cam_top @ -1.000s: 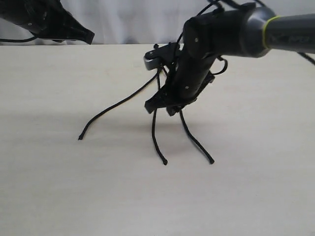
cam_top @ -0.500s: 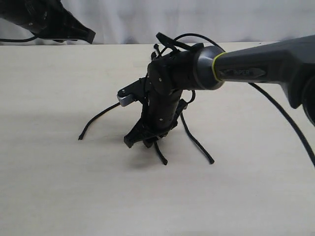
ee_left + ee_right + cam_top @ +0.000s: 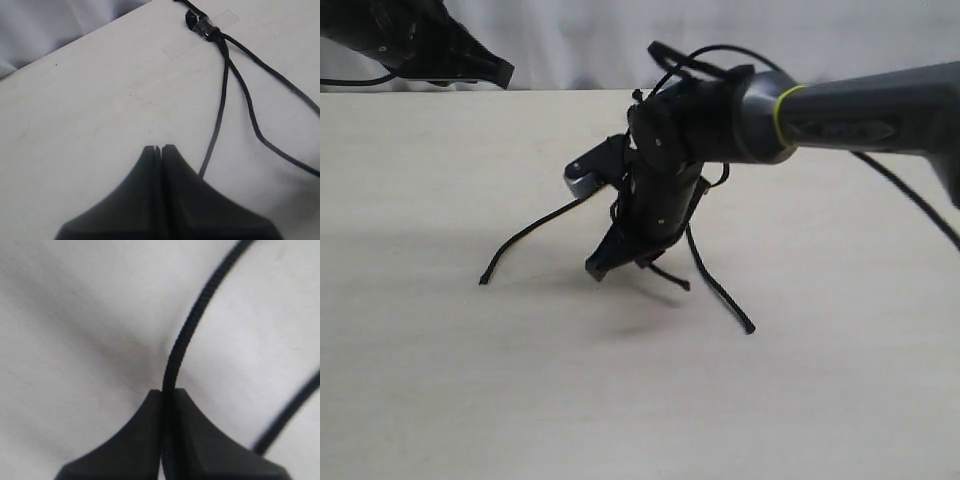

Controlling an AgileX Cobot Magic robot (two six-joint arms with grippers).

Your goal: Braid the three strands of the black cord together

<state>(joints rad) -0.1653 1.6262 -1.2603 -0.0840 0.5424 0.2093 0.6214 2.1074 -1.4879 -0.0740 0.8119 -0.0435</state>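
Note:
The black cord's knotted head is held to the table under clear tape, and its three strands fan out toward the front. My right gripper is shut on the middle strand, just above the tabletop; the strand's short free end sticks out beside the jaws. On the table lie the left strand and the right strand. In the exterior view the right arm hides the head. My left gripper hovers at the back left, shut and empty, well away from the cord.
The pale table runs to a white cloth backdrop at the rear. A strip of clear tape sits over the cord's head. Glossy arm wires loop off the right arm.
My right gripper came down along the middle strand and shut on it near its end, so its tip no longer lies at the front. The left arm stayed still.

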